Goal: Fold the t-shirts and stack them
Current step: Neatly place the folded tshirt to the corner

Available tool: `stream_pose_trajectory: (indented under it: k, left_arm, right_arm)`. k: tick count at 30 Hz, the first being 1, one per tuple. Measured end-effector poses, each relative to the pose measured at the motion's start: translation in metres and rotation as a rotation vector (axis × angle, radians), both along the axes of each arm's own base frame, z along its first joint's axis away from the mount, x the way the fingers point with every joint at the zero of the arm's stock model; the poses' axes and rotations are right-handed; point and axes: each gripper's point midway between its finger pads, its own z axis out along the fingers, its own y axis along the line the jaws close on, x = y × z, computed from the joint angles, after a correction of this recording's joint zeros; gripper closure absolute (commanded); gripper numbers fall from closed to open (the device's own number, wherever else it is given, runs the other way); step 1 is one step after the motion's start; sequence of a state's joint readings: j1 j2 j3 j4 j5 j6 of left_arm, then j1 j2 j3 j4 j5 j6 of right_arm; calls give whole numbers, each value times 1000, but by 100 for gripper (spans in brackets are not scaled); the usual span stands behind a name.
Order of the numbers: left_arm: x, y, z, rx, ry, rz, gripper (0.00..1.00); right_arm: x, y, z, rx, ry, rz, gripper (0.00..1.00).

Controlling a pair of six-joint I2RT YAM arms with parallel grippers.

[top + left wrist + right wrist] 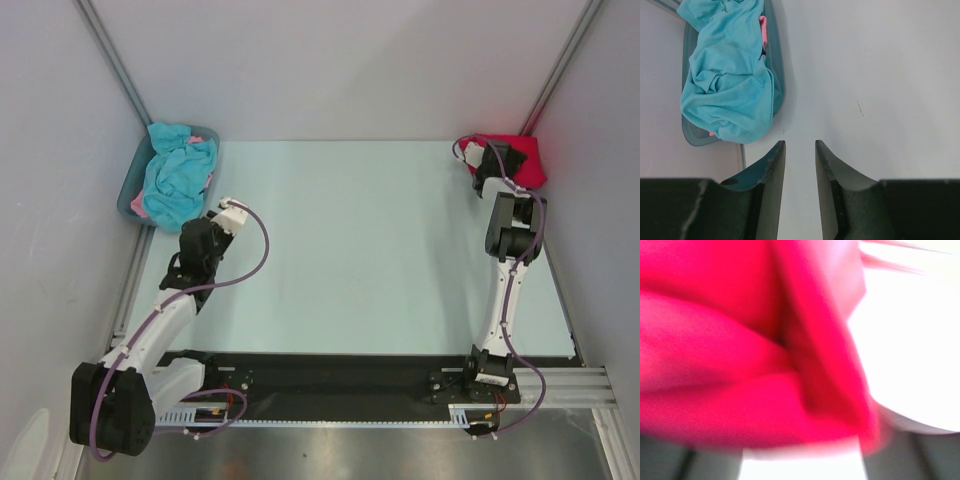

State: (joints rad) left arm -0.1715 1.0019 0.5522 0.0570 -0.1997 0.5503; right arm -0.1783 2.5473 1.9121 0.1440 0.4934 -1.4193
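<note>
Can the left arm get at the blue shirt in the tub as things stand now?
Probably yes. The left gripper is close beside the tub, open and empty; nothing stands between them, and the blue shirt lies on top, spilling over the rim.

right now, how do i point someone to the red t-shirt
Look at the pale table and go to its far right corner, where the walls meet. The red t-shirt lies bunched there, at the tip of the right arm. It is the only crimson cloth; the turquoise t-shirt sits in the tub at the far left.
</note>
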Motion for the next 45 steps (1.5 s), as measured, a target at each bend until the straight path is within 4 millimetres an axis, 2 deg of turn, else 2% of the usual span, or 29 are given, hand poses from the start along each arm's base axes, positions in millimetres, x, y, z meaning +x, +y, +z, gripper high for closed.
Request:
stream_pose_trajectory:
  k: [2,5,10,13,14,15,16,19,23,27,30,32,33,37,42,45]
  left_arm:
    - [0,0,0,0,0,0,62]
    - [0,0,1,0,-2,1,60]
    - [0,0,3,0,-8,0,59]
    - [0,0,3,-2,-11,0,59]
    - [0,0,3,-2,-12,0,59]
    - [0,0,3,-2,-11,0,59]
    - [0,0,4,-2,-12,0,59]
    - [0,0,5,-3,-15,0,59]
    - [0,0,7,-4,-22,0,59]
    - [-1,0,8,-4,-25,0,59]
    - [0,0,8,-4,-26,0,59]
    - [0,0,8,-3,-28,1,59]
    - [0,1,8,-2,-29,2,59]
    - [0,2,9,5,-30,2,59]
    - [0,3,9,13,-30,4,60]
    - [1,3,7,16,-25,4,60]
  right_arm:
    - [-1,1,13,12,-36,1,7]
    - [-16,5,4,45,-13,-2,5]
    - [-60,27,3,131,47,29,5]
    - [-86,43,1,197,98,58,9]
    - [-94,49,0,218,115,65,25]
    - [-100,54,0,234,132,77,46]
    - [-105,59,1,254,145,86,99]
    - [-105,68,12,292,122,93,100]
    - [-85,71,40,298,42,98,100]
    - [-53,63,78,256,-71,92,100]
    - [-25,54,85,213,-134,81,100]
    - [-11,48,73,188,-135,71,100]
    - [-4,45,60,179,-123,66,100]
    - [8,34,-7,146,-18,47,100]
    - [10,34,-13,104,-7,46,100]
    - [1,41,-15,91,-10,73,100]
